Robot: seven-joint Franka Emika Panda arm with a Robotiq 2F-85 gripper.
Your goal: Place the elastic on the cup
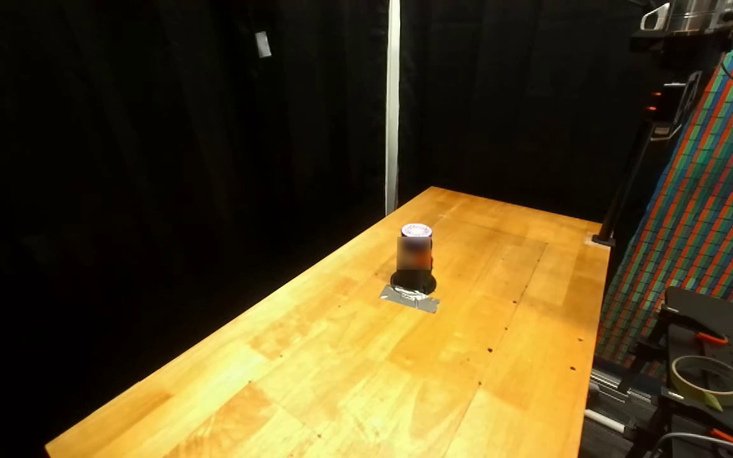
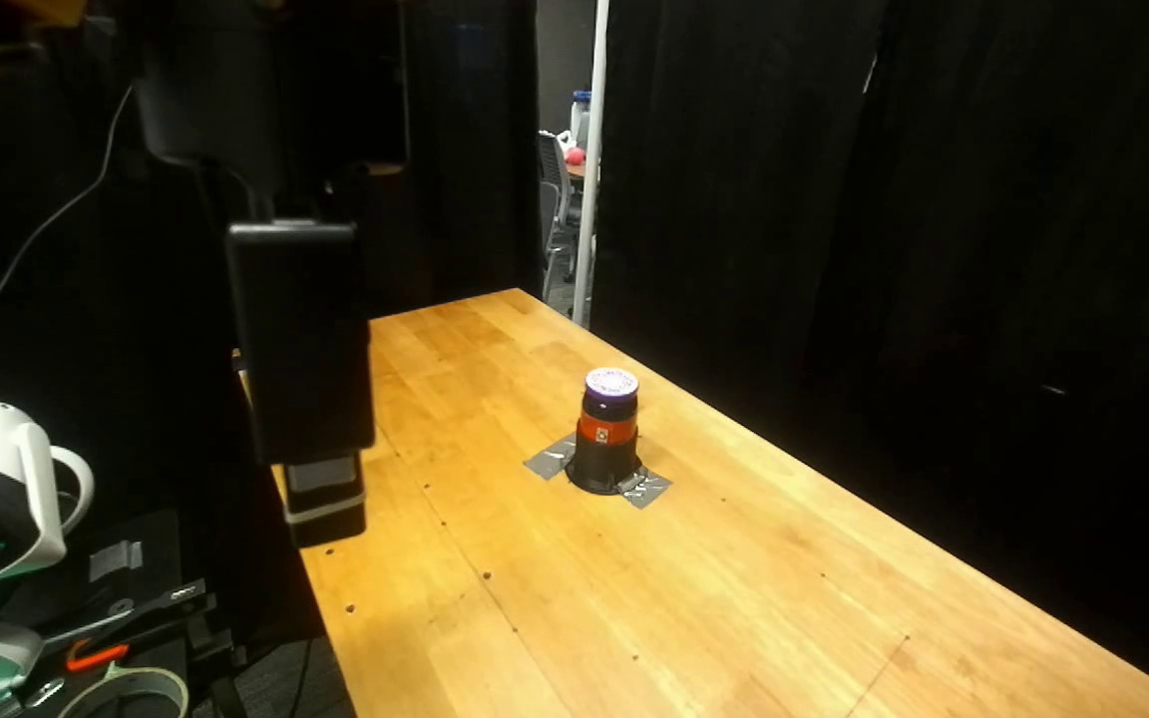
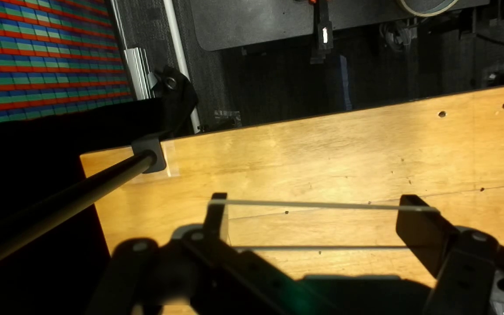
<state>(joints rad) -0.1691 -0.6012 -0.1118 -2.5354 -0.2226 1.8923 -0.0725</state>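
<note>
The cup stands upright on the wooden table in both exterior views (image 1: pixel 415 251) (image 2: pixel 606 431). It has a dark body, an orange-red band and a pale printed top with a purple rim. Its dark base is held by grey tape. Part of it is blurred in an exterior view. My gripper (image 3: pixel 316 214) is open, with the elastic (image 3: pixel 278 203) stretched around both fingers. In an exterior view my gripper (image 2: pixel 327 524) hangs near the table's edge, apart from the cup, and the elastic (image 2: pixel 325 510) shows as a pale band near the fingertip. The cup is not recognisable in the wrist view.
The wooden table (image 1: pixel 341 381) runs lengthwise. A dark pole (image 3: pixel 147 159) is clamped at its corner. A black side bench (image 1: pixel 704 318) with a tape roll (image 1: pixel 709 380) stands beside it. Black curtains (image 2: pixel 934 249) hang behind.
</note>
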